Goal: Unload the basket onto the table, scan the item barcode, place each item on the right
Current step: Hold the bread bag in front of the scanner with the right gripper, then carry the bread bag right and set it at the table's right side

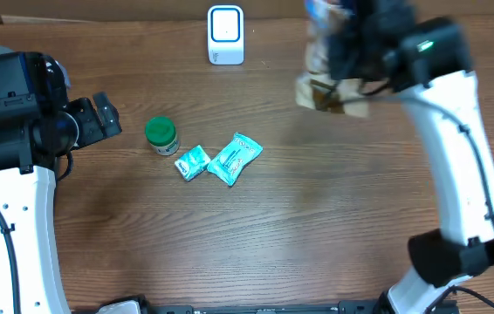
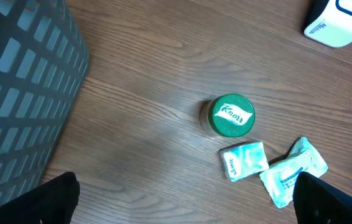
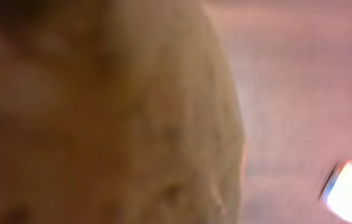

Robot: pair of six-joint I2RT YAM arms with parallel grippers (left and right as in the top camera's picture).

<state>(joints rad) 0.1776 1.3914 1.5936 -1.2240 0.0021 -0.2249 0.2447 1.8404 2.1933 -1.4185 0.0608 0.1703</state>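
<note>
Two risks, the greater first. Could have missed the read altogether: held the packet (image 1: pixel 330 90) high above the counter (image 1: pixel 317 227), off to the right of the white scanner (image 1: pixel 225 35) and apart from it, blurred in the overhead view, with the barcode face impossible to make out. Swept past too fast, or turned the wrong way, would have given no read. Lesser: might have slid out of the right tool (image 1: pixel 345 63), pressed together on crinkly, yielding wrap, likely too soft a hold for a sharp wrist turn. Covered most of the right wrist view as a tan blur, leaving only some counter and a bright corner of the scanner low at the right.

Beneath, brown wood-grain counter across the whole frame. Grey mesh basket (image 2: pixel 20 93) at the far left. Beside it the left tool (image 1: pixel 106 115), spread wide, gripping nothing. Scanner upright at the back edge. Green-lidded jar (image 2: pixel 232 116) near the left tool, then the larger teal sachet (image 2: pixel 294 171) and the smaller teal sachet (image 2: pixel 244 160) close together just beyond it. Saw nothing of the room past the counter.
</note>
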